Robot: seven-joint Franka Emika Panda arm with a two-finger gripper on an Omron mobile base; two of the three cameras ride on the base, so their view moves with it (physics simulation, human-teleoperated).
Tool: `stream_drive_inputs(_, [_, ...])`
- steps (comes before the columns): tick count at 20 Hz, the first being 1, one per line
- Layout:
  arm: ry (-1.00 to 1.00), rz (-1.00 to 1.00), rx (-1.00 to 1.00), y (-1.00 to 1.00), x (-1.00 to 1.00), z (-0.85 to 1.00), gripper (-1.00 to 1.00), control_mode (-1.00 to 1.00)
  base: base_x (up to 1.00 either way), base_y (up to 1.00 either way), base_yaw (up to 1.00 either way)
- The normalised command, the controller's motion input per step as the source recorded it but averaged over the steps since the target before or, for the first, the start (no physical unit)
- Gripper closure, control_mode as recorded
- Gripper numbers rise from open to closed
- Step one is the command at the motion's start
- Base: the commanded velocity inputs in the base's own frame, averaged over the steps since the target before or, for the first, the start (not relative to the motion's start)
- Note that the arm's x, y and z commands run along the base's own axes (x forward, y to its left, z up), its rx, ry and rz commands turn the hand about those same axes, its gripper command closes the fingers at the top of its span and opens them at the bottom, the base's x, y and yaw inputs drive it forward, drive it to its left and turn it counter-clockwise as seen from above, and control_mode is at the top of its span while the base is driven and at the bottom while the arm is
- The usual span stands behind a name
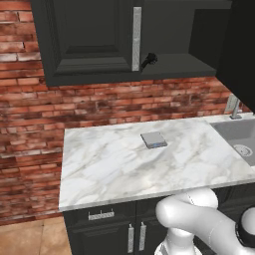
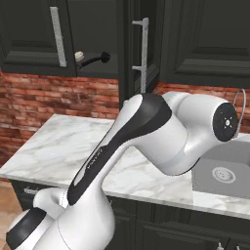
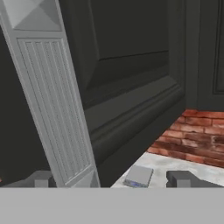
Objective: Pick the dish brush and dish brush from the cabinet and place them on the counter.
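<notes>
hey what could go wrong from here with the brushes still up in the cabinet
1. The open gripper sits right by the door's silver handle; a careless move could knock it.
2. The black brush and cream brush lie close together at the shelf edge; reaching for one could nudge the other off.

1. Cabinet [image 1: 89, 40]: mounted on the brick wall [image 1: 30, 124], above the table [image 1: 109, 169].
2. Shelf [image 1: 174, 67]: inside the cabinet, right of its closed door; two brushes lie on it.
3. Black brush [image 2: 95, 59]: on the shelf, near the front edge, just right of the bar handle [image 2: 58, 36].
4. Cream brush [image 2: 79, 56]: at the left end of the black brush, touching or just beside it.
5. Pad [image 1: 153, 140]: flat on the table, near its middle, below the shelf.
6. Sink [image 1: 241, 142]: set into the table at the right; faucet [image 1: 233, 107] behind it.
7. Drawer and low doors [image 1: 114, 229]: under the table's front edge.
</notes>
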Motion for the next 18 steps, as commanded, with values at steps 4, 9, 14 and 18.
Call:
stream_drive_inputs(4, [0.00, 0.02, 0.00, 0.00, -0.03, -0.15, -1.00, -1.00, 0.00, 0.00, 0.00])
stream_drive_inputs(9, [0.00, 0.03, 0.00, 0.00, -0.02, -0.18, -1.00, -1.00, 0.00, 0.00, 0.00])
stream_drive_inputs(14, [0.00, 0.01, 0.00, -0.03, -0.08, -0.17, -1.00, -1.00, 0.00, 0.00, 0.00])
stream_drive_inputs(18, [0.00, 0.00, 0.00, -0.01, -0.20, -0.19, -1.00, -1.00, 0.00, 0.00, 0.00])
